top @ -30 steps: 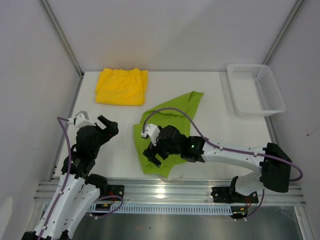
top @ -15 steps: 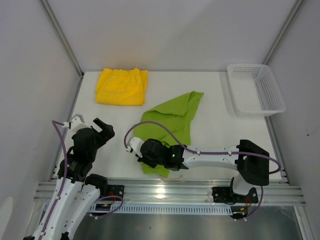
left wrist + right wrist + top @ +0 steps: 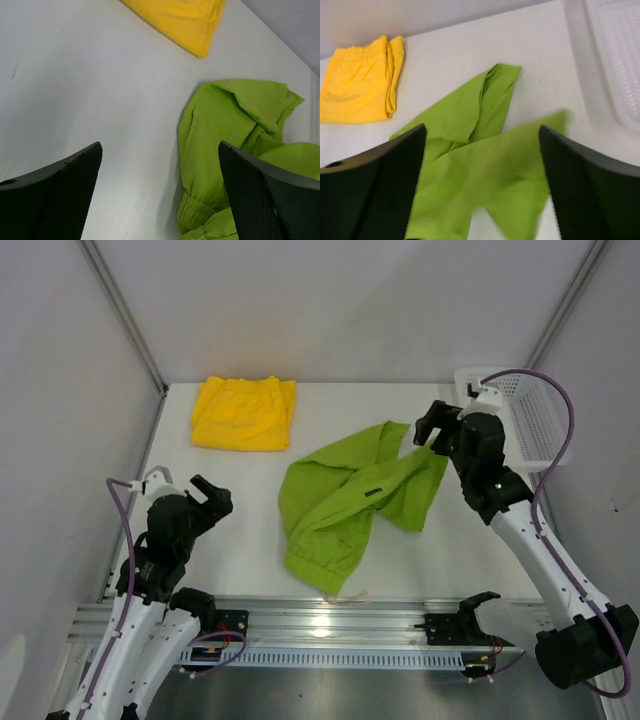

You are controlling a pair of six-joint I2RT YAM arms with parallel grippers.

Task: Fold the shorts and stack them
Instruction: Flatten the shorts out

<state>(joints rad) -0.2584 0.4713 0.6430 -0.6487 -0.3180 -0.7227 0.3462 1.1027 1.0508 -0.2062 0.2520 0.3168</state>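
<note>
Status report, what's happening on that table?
Left claw open, empty. Right claw open above green shorts, crumpled mid-table. Yellow shorts folded at back. Nothing blocking.

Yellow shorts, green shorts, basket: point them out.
yellow shorts (image 3: 243,414), top external view, folded middle.
green shorts (image 3: 335,510), top external view, crumpled middle.
basket (image 3: 535,430), top external view, bare mesh floor.

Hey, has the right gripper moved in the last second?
Yes. The right gripper swung from the table's near edge up toward the white basket.
</note>
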